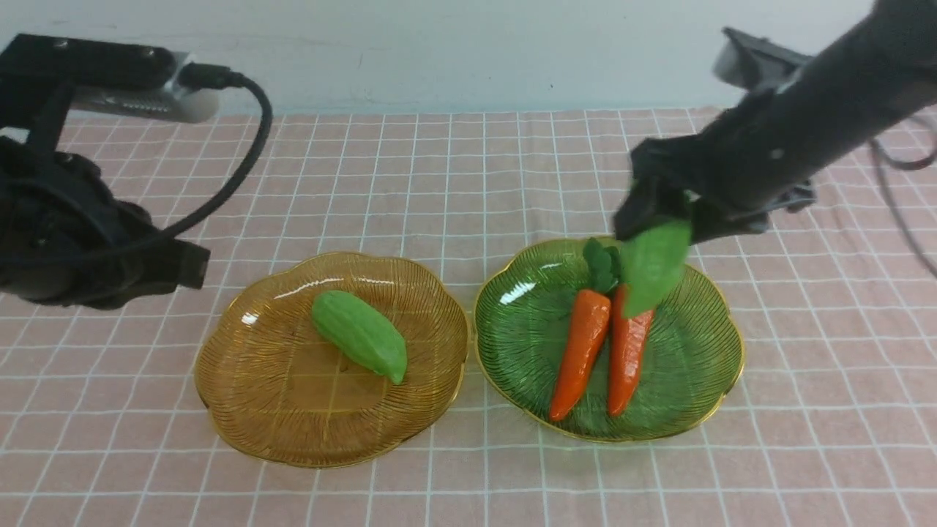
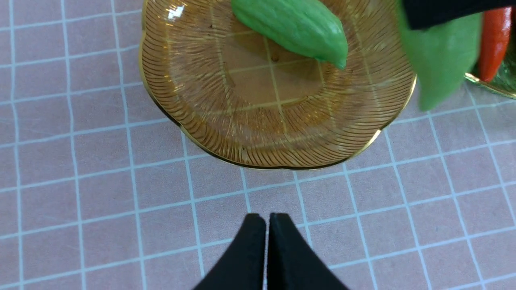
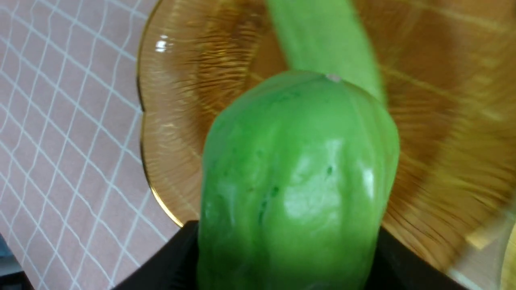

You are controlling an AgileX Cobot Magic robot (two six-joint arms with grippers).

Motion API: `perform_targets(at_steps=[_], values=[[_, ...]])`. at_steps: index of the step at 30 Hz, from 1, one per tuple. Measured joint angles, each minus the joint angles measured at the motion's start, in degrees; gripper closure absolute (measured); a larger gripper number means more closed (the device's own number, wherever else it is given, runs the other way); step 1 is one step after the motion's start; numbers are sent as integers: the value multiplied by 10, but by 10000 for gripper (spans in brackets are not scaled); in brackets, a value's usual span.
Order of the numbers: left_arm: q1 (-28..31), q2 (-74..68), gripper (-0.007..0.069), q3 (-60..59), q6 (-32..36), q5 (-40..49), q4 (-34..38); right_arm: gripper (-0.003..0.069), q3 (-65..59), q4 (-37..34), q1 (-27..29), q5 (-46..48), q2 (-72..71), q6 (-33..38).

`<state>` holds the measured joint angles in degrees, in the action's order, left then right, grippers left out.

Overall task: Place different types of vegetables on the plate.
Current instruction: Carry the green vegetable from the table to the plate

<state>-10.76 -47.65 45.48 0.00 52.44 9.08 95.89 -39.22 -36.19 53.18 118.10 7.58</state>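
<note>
Two orange carrots [image 1: 585, 344] [image 1: 627, 351] with dark green tops lie side by side in the green plate [image 1: 688, 373]. One light green gourd [image 1: 359, 333] lies in the amber plate [image 1: 256, 380]; it also shows in the left wrist view [image 2: 290, 24]. My right gripper [image 1: 659, 219] is shut on the second gourd [image 1: 654, 267] and holds it tilted above the green plate's far side, over the carrot tops. This gourd fills the right wrist view [image 3: 298, 181]. My left gripper [image 2: 266, 219] is shut and empty, above the cloth beside the amber plate [image 2: 201, 100].
A pink cloth with a white grid [image 1: 468, 168] covers the table. The two plates stand side by side, almost touching. A pale wall runs along the table's far edge.
</note>
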Motion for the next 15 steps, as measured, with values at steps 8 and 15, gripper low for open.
perform_targets(at_steps=[8,15], values=[[0,90,628,-12,0,19,12,244,93,-7,-34,0,87,2],[0,151,628,-14,-10,53,28,204,162,-12,-36,9,129,2]])
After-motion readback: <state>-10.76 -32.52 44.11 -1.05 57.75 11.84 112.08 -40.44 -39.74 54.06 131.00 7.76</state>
